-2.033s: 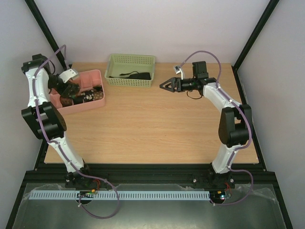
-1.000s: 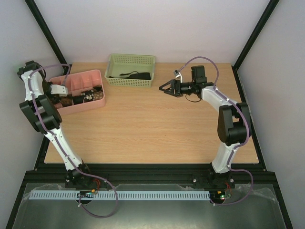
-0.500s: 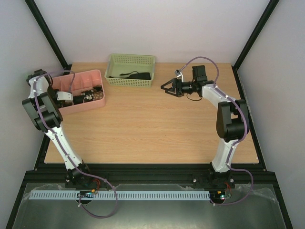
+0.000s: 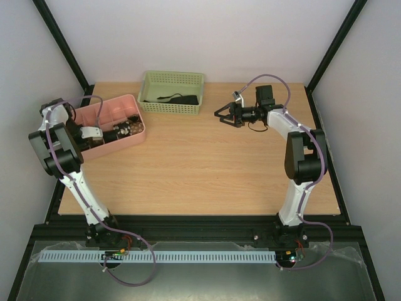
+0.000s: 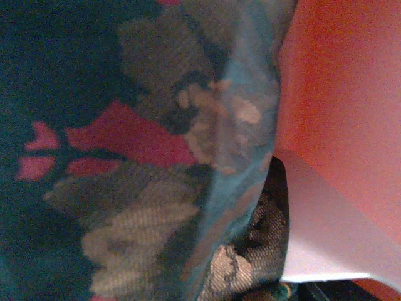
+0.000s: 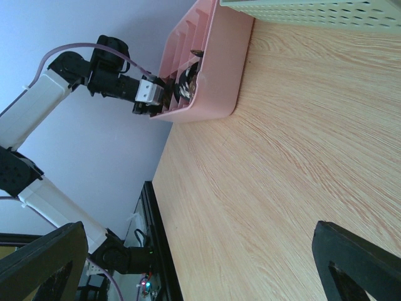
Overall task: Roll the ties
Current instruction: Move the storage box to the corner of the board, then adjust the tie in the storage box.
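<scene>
Left wrist view: tie fabric (image 5: 125, 188) fills the frame, right up against the lens, inside the pink tray (image 5: 338, 94). Left gripper (image 4: 101, 133) sits down in that tray; can't tell whether its fingers grip anything. Black object with a thin cord lies lengthwise in the green basket (image 4: 169, 108), just left of the right gripper (image 4: 223, 116), which is the nearer arm, fingers spread wide, empty, above the table (image 4: 200, 163).

Prob. robot lab: wood table (image 4: 200, 169) in black-frame (image 4: 59, 37) booth, plain white walls (image 4: 207, 31).
</scene>
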`<state>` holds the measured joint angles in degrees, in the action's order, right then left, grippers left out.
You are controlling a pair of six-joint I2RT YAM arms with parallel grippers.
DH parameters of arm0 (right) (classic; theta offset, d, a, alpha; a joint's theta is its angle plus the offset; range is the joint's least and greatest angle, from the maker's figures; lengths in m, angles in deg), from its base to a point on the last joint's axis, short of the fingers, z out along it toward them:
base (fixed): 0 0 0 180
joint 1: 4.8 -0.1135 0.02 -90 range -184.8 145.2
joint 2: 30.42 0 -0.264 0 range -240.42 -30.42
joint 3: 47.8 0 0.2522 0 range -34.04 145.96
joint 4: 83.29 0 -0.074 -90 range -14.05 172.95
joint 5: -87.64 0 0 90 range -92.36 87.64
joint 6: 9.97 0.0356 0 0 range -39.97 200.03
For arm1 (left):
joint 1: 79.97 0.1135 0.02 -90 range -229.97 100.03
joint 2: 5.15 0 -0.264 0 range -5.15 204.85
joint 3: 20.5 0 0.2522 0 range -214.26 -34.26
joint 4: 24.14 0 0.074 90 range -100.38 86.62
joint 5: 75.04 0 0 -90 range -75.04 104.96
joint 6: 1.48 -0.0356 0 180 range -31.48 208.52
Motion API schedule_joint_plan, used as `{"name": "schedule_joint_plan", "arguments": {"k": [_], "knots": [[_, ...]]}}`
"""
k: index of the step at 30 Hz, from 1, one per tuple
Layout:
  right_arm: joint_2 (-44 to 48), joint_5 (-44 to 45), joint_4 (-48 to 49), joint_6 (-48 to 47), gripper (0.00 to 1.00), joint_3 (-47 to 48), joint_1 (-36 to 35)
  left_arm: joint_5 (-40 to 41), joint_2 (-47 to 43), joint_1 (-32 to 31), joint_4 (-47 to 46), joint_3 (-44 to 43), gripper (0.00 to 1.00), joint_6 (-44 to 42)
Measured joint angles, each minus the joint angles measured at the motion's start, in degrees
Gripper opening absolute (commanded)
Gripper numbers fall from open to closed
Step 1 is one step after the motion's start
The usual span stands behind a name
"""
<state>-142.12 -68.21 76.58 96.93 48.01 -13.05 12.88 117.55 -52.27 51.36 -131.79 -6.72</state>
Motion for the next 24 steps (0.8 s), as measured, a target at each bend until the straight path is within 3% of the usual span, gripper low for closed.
{"name": "schedule_joint_plan", "arguments": {"k": [7,21,24], "knots": [[0.0,-0.6,-1.4,-1.2,0.99,0.0,0.0,0.1,0.0,-0.1,-0.8,-0.1,0.62,1.8],[0.0,-1.3,-2.4,-2.1,0.99,0.0,0.0,0.2,0.2,-0.2,4.1,-8.3,0.73,0.4],[0.0,-1.4,-2.4,-2.1,0.99,0.0,0.0,0.4,0.1,-0.2,4.8,-8.5,0.70,-0.1]]}}
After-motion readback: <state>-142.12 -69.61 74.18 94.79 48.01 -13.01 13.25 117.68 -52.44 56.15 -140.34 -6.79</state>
